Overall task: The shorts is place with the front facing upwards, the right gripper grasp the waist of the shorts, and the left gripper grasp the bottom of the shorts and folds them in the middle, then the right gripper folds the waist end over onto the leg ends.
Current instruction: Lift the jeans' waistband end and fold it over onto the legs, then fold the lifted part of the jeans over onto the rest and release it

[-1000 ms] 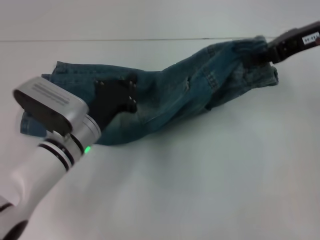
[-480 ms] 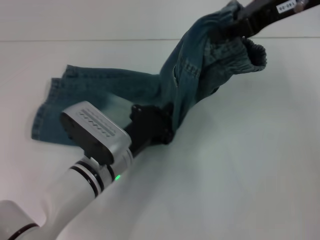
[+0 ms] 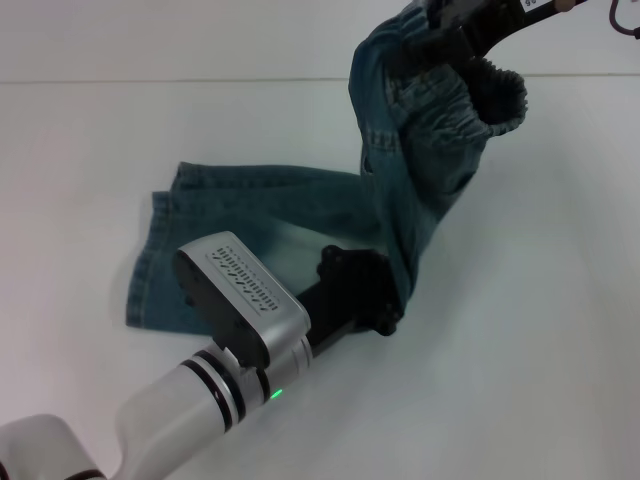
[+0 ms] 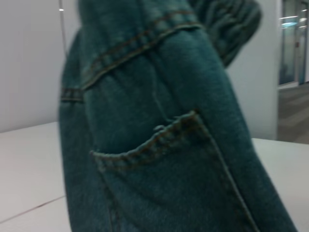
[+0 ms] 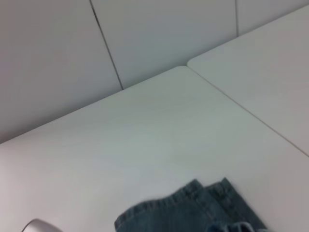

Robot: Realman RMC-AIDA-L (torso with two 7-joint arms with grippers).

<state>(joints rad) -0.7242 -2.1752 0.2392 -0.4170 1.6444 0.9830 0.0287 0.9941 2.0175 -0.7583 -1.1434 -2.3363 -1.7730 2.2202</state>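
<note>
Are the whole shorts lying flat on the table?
No, the right gripper holds the waist of the shorts up in the air, while the leg ends lie on the table.

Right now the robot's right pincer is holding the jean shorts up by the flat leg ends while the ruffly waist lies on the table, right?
Not quite. In the head view the right pincer holds the denim shorts up by the ruffled waist, and it is the flat leg ends that lie on the table. The left pincer sits low at the fold.

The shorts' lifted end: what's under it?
Under the raised waist of the shorts, bare white table shows. The left end effector presses the denim lower down; its fingertips are hidden.
</note>
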